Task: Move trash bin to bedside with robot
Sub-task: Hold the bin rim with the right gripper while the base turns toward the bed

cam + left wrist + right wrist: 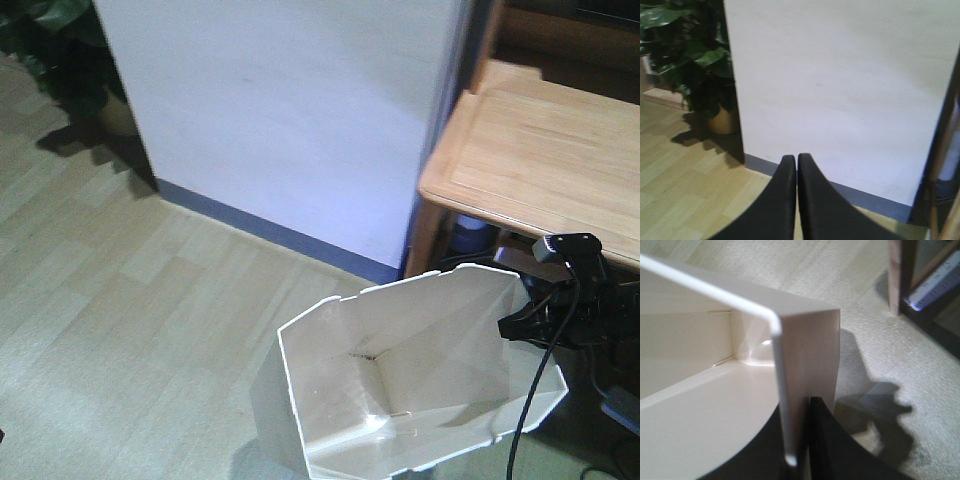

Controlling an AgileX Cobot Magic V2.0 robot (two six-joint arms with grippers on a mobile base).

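The white faceted trash bin is held up off the pale wood floor at the bottom centre, its cream inside showing. My right gripper reaches in from the right and is shut on the bin's right rim. In the right wrist view the thin bin wall runs straight between the right gripper fingers, one inside and one outside. My left gripper is shut with nothing in it, pointing at a white wall; it does not show in the front view. The bedside is out of view.
A light wooden desk stands close to the right of the bin, with dark clutter and cables beneath it. A white wall with a blue skirting lies ahead. A potted plant sits far left by the wall corner.
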